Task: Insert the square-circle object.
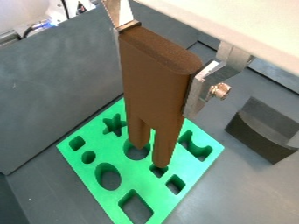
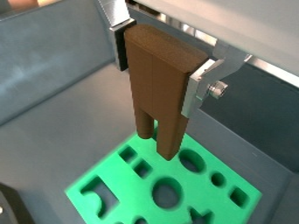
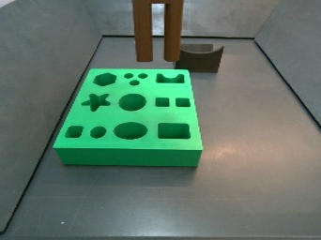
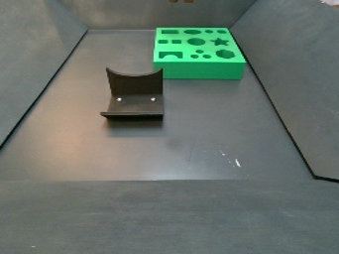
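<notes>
The end effector (image 2: pixel 162 68) hangs over the green board (image 2: pixel 117 182), its flat silver fingers (image 2: pixel 204 85) wide apart, gripping the sides of a tall brown two-pronged piece (image 2: pixel 158 101). The prongs point down. In a side view the piece (image 3: pixel 160 28) sits above the far edge of the board (image 3: pixel 126 155), its tips just above the shaped holes. The square-circle block (image 3: pixel 201 58) is the piece held. A dark block rests on the dark worktop (image 4: pixel 199 189) beside the board's far corner, apart from it, with the scooped side up. In a side view the dark block (image 4: pixel 133 95) stands alone, well apart from the board (image 4: pixel 199 67).
</notes>
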Motion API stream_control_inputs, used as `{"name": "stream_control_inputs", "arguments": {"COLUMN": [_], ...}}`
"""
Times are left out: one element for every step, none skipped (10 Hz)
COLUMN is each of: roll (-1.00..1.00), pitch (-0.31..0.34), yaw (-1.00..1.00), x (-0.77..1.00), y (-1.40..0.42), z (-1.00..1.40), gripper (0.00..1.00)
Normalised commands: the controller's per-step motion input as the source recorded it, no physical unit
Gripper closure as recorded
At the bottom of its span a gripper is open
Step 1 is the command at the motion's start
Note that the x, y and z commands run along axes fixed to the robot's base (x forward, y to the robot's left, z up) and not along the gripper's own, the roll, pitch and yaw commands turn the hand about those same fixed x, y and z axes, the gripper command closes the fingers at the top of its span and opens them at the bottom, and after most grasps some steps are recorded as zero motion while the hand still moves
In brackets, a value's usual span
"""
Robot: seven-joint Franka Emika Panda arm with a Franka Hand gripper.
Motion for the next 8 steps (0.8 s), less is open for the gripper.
{"name": "stream_control_inputs", "arguments": {"roll": [0.06,0.09,0.11,0.12,0.14,0.11,0.02,0.02], "pitch": [-0.051,-0.066,-0.071,-0.090,-0.111,-0.131,-0.083,-0.003], "yaw": [-0.07,-0.09,-0.05,0.00,0.02,0.09,0.07,0.04], "x": [-0.88,-0.74,-0.72,-0.78,-0.84,-0.77,-0.36,-0.07], "y": [-0.37,-0.51,-0.57,-0.64,-0.62,-0.43,0.00,0.00], "z": [-0.75,-0.73,-0.76,-0.71,-0.63,-0.46,-0.19,-0.13], "gripper": [1.00,1.00,1.00,1.00,1.00,1.00,1.00,1.00]}}
